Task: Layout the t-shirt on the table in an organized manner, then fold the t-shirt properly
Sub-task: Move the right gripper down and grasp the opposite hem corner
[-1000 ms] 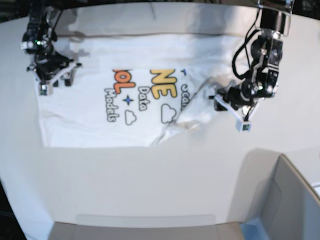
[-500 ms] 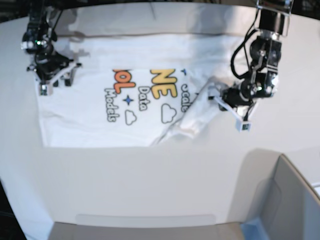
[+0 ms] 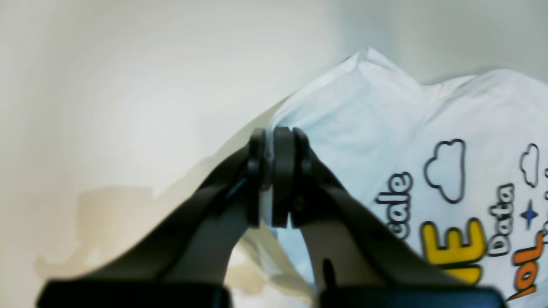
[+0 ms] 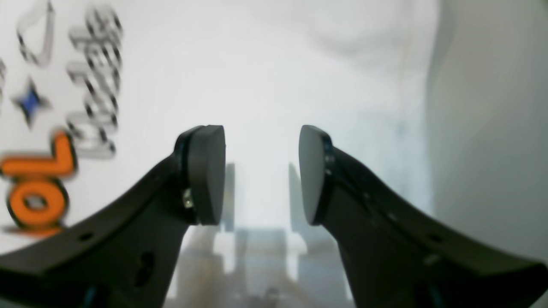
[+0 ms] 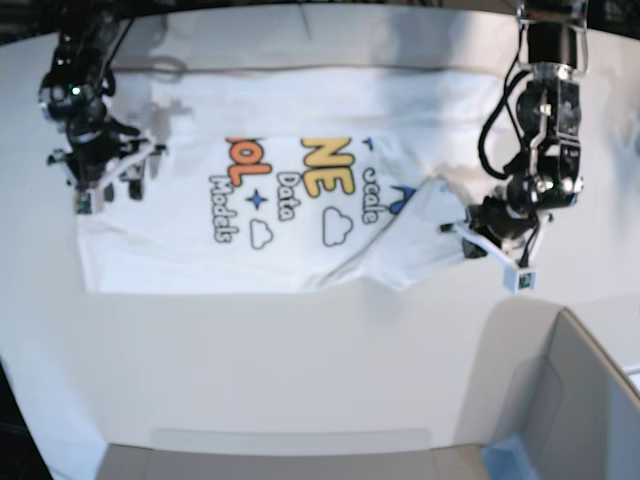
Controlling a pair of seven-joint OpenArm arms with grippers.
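The white cloth t-shirt with coloured lettering [image 5: 270, 200] lies printed side up on the smooth white tabletop [image 5: 300, 370], one side bunched. The left gripper [image 3: 272, 177] pinches that folded edge; a thin hold may slip. The right gripper [image 4: 261, 173], jaws spread, hovers over the opposite side, anchoring nothing; pulling could drag the whole shirt.

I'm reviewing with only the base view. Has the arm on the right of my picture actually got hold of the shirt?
Observer: Yes. In the left wrist view the left gripper is shut on a fold of the t-shirt.
Operator: And the other one?
Observer: The right wrist view shows the right gripper open, nothing between its pads.
Operator: What lies beneath it?
Observer: Plain white shirt, with the table bare just beside the hem.
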